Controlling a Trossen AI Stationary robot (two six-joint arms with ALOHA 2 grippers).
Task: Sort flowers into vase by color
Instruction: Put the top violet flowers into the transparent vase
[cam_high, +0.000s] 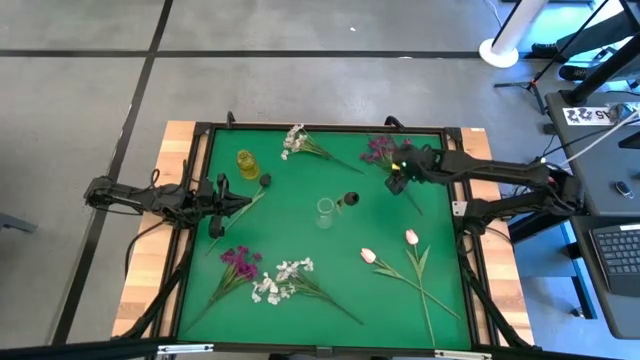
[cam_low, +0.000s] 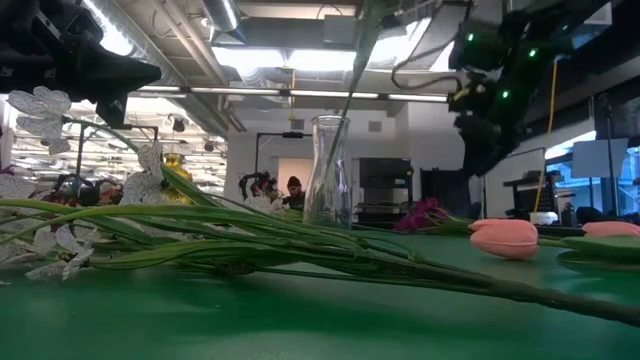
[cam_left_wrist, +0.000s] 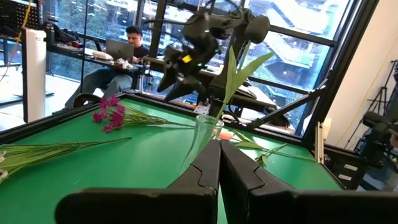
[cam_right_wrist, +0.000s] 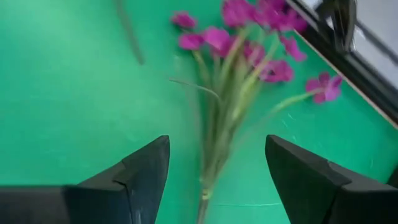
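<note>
- Your right gripper (cam_right_wrist: 214, 180) hangs with fingers spread wide, nothing held; the magenta spray (cam_right_wrist: 249, 37) lies on the table (cam_right_wrist: 62, 93) directly beneath, its stems between them.
- Take the bundled stems, not the blossoms: light, springy, probably slippery.
- Your left gripper (cam_left_wrist: 219, 163) has its fingers pressed together.

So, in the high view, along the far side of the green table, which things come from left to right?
Yellow vase → white flowers → magenta flowers → right hand, open above the magenta stems.
</note>
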